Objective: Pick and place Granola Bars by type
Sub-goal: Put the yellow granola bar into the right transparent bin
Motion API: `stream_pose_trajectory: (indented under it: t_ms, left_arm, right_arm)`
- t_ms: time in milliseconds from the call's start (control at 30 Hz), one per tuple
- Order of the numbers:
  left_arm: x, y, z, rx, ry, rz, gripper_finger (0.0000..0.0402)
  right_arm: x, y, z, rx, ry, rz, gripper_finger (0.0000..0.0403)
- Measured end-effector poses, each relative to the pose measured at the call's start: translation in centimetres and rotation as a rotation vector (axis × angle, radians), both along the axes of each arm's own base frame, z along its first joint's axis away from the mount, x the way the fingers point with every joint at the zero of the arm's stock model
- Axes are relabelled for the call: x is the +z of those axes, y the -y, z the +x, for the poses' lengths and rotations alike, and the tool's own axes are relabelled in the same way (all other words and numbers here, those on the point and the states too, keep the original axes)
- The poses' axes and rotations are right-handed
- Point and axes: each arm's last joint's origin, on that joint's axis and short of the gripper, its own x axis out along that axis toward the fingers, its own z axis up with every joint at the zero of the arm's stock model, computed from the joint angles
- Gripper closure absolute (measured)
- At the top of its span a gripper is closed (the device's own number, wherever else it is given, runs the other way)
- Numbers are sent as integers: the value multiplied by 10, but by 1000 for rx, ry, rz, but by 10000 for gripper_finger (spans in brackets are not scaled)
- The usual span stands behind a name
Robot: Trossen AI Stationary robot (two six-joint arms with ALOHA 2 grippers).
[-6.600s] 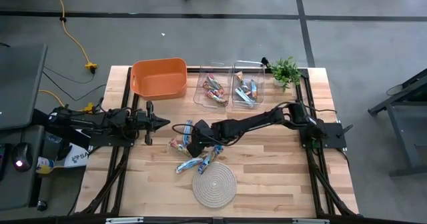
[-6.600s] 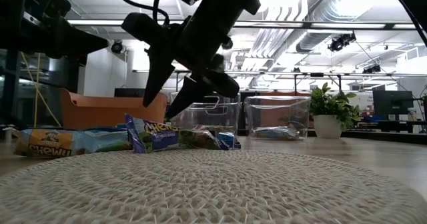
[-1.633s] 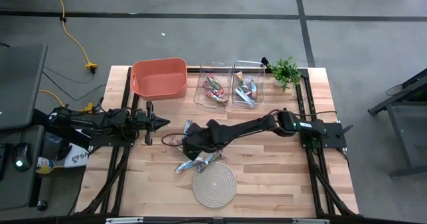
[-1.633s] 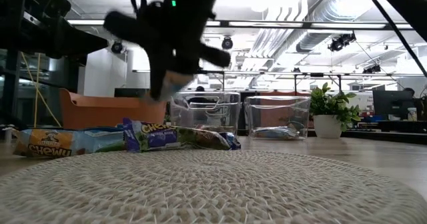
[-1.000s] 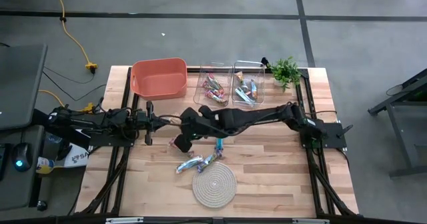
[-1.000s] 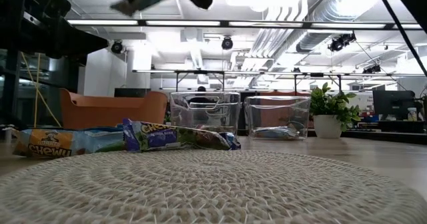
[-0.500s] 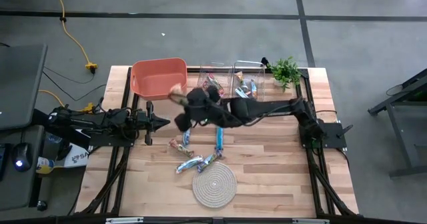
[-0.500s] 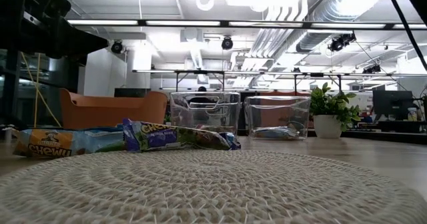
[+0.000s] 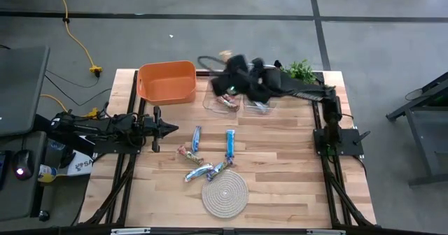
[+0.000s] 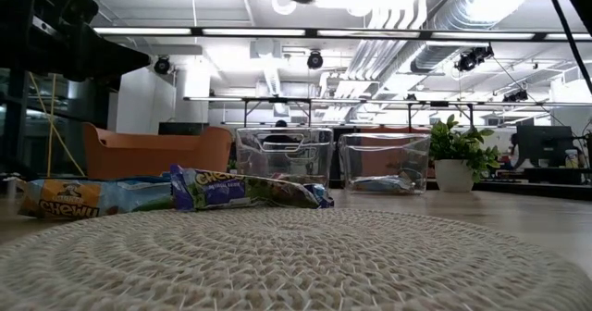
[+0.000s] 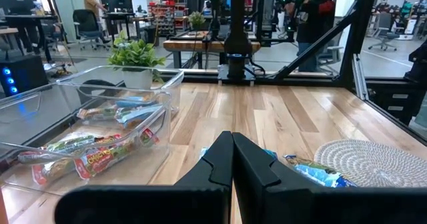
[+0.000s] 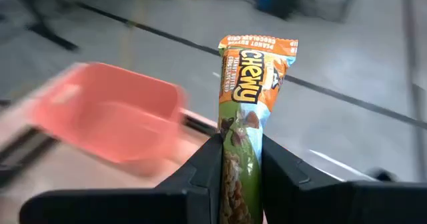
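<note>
Orange-green bar (image 12: 245,111) rides pinched in the right gripper (image 9: 222,57), high over the bench's far edge by the clear bins (image 9: 241,88): the carry step. Next, I judge, it must lower over the matching bin and let go. Half a second ago it hung nearer the orange basket (image 9: 166,81). Left gripper (image 9: 168,129) waits closed at the left edge; five bars (image 9: 210,158) lie near the mat (image 9: 225,193).

Orange-green granola bar (image 12: 248,111) upright in right gripper (image 12: 239,159); other bars (image 9: 212,158) flat on table, some in clear bins.
</note>
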Motion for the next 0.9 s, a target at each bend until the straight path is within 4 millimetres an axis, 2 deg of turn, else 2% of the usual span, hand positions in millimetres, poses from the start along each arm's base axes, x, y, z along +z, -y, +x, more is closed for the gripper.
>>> stream_pose_trajectory:
  t_ms: [267, 467, 633, 900]
  left_arm:
    - [0, 0, 0, 0, 0, 0, 401]
    - [0, 0, 0, 0, -1, 0, 401]
    - [0, 0, 0, 0, 0, 0, 401]
    - [0, 0, 0, 0, 0, 0, 401]
  right_arm:
    - [-1, 40, -49, -182, -213, 91, 336]
    - [-18, 74, -58, -235, -300, 189, 336]
    - [-58, 99, -59, -272, -394, 312, 336]
    - [-143, 122, -61, -234, -505, 506, 336]
